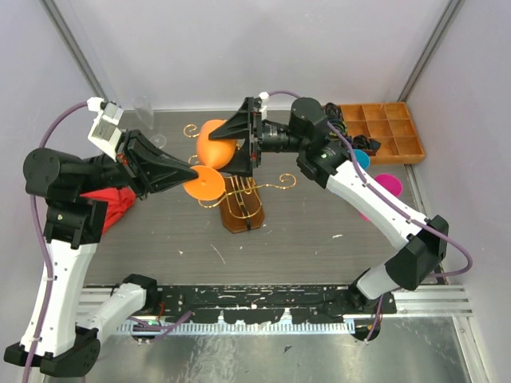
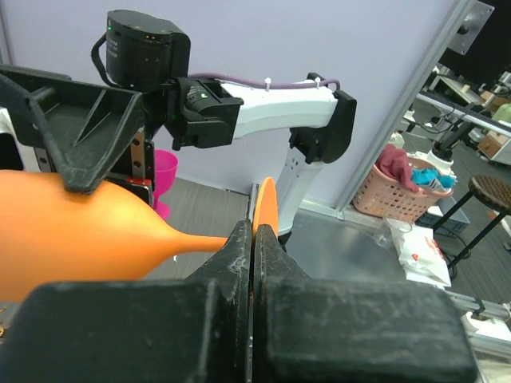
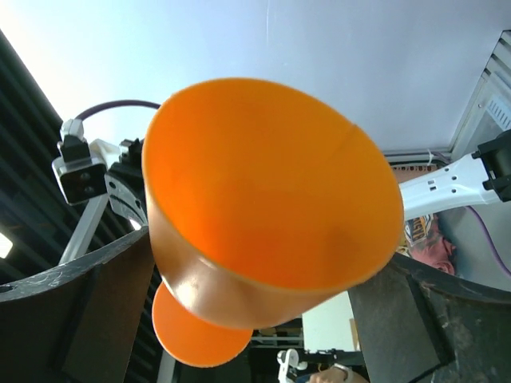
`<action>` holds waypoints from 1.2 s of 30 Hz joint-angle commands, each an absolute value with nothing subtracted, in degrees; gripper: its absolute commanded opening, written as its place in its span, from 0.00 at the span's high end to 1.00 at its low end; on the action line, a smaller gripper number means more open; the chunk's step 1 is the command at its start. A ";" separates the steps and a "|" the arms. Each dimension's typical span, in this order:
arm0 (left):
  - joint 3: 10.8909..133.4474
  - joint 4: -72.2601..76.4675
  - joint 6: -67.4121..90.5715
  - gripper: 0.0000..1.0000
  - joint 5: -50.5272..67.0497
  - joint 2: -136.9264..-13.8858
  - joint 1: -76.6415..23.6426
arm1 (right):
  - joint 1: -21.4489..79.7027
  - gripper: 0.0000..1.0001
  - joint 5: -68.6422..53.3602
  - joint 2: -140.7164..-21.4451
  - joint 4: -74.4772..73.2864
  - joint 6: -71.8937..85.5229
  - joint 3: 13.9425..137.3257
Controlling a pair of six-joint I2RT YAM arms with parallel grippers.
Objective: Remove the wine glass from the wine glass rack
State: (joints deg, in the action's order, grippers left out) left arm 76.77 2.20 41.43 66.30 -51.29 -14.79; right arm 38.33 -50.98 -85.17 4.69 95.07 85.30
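Note:
The orange wine glass [image 1: 215,144] lies on its side in the air above the gold wire wine glass rack [image 1: 247,190] with its brown wooden base [image 1: 242,214]. My left gripper [image 1: 194,174] is shut on the glass's round foot [image 1: 204,185]; in the left wrist view [image 2: 254,231] the jaws pinch the foot's edge [image 2: 267,206], and the bowl [image 2: 56,239] stretches left. My right gripper [image 1: 241,148] is open around the bowl, its fingers on either side of the bowl [image 3: 271,191] in the right wrist view [image 3: 270,254]. The foot [image 3: 196,339] shows below.
A compartmented brown wooden tray [image 1: 385,128] stands at the back right. A pink glass [image 1: 389,185] and a teal glass [image 1: 362,158] are beside it. A clear glass [image 1: 144,108] stands back left. A red cloth [image 1: 108,203] lies under the left arm.

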 commanded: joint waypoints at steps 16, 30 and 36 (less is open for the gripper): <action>76.72 1.41 39.72 1.00 69.55 -52.56 -14.92 | 38.87 0.15 -43.07 -84.55 8.26 99.69 88.61; 75.50 1.37 39.20 0.57 67.73 -51.71 -14.92 | 39.51 0.27 -37.84 -83.69 7.62 98.39 88.23; 77.11 -2.10 37.52 0.38 65.96 -50.27 -14.91 | 37.82 0.29 -38.40 -84.20 6.51 95.76 89.19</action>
